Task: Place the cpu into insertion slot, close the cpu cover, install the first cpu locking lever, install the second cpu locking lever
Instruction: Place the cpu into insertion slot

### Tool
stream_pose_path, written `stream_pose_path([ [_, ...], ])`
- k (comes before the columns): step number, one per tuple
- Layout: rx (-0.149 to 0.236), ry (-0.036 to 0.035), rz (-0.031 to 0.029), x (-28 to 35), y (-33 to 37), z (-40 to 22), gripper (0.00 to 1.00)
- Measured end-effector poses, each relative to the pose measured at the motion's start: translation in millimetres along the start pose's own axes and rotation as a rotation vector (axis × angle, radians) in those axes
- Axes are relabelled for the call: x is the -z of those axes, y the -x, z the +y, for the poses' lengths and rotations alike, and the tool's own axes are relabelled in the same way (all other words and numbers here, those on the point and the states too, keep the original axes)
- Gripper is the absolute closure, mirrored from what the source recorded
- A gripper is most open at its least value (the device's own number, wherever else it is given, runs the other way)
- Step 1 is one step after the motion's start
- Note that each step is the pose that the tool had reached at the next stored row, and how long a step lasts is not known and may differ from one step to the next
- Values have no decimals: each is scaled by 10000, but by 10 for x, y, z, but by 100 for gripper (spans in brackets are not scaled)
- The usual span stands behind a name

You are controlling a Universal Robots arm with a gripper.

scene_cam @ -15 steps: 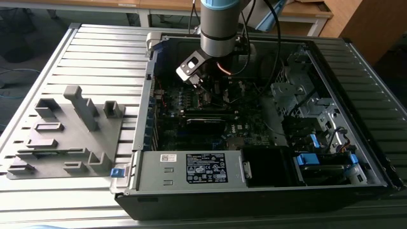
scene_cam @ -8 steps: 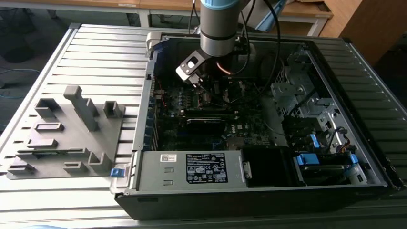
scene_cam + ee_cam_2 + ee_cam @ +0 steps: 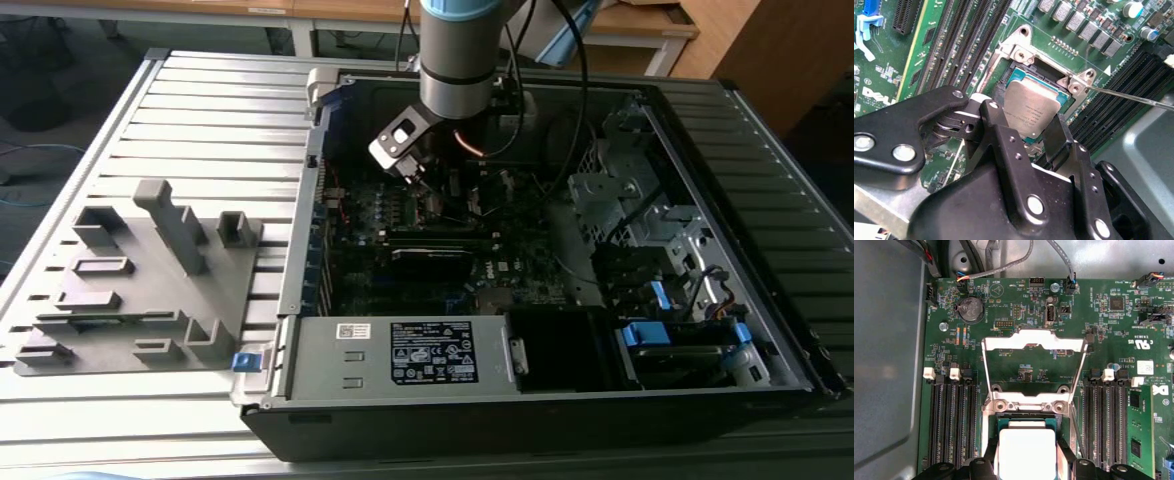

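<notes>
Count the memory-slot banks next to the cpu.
2: one bank on one side of the cpu, the other bank on the opposite side. The gripper hides their near ends.

Silver-grey cpu [image 3: 1030, 107]; green motherboard [image 3: 1019, 305]; silver cpu cover [image 3: 1064, 343].

Table: you have a grey slatted metal tabletop [image 3: 200, 100] carrying everything.
Case: your open black computer tower case [image 3: 534, 410] lies on its side on the slats, toward the exterior view's right.
Fixture: a grey moulded holder block with upright posts and slots [image 3: 147, 290] sits just beside the case, at the exterior view's left.
</notes>
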State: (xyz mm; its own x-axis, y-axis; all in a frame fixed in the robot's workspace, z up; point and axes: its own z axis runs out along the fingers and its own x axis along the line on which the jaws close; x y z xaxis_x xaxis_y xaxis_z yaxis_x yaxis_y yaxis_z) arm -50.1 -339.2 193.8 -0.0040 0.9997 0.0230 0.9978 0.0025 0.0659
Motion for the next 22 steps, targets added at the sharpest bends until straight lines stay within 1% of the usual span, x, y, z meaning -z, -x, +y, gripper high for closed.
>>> stream_pose_path([
  [8, -8, 2, 1, 0, 0, 0, 46],
  [15, -199, 5, -13, 1, 0, -4, 46],
  [22, -219, 6, -14, 0, 3, -4, 46],
])
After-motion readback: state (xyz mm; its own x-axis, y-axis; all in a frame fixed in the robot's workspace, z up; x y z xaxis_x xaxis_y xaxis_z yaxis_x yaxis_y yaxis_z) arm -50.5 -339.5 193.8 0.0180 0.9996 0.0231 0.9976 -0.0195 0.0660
